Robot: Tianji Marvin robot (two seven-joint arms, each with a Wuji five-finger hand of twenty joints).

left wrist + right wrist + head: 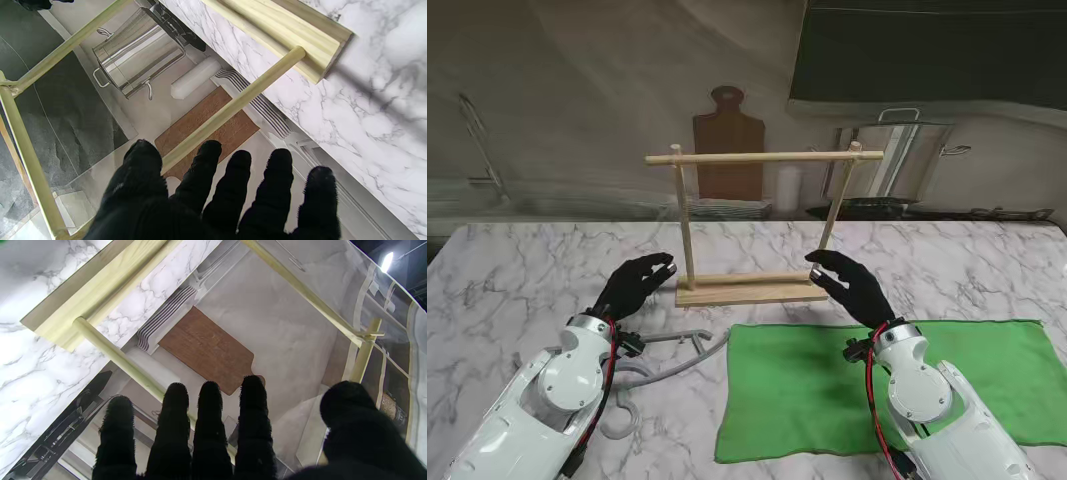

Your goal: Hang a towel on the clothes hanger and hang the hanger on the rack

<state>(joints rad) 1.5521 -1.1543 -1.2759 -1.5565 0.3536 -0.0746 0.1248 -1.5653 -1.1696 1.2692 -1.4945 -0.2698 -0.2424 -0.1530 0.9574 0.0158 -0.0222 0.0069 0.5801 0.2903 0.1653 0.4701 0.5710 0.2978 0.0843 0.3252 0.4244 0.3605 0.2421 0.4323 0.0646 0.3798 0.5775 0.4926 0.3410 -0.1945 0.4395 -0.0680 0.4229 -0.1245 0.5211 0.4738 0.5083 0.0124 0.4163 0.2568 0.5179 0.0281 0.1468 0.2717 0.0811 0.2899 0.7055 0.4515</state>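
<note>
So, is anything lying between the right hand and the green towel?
Nothing visible. The right hand is open, in front of the rack, and the towel lies flat on the table nearer to me, with nothing on it but the right arm above.

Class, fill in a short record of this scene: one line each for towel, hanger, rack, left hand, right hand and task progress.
towel: green towel lying flat on the marble table, nearer to me than the rack
hanger: grey hanger lying on the table, left of the towel
rack: wooden rack upright, its bar bare
left hand: left hand open, holding nothing
right hand: right hand open, holding nothing
progress: towel not yet on the hanger
</note>
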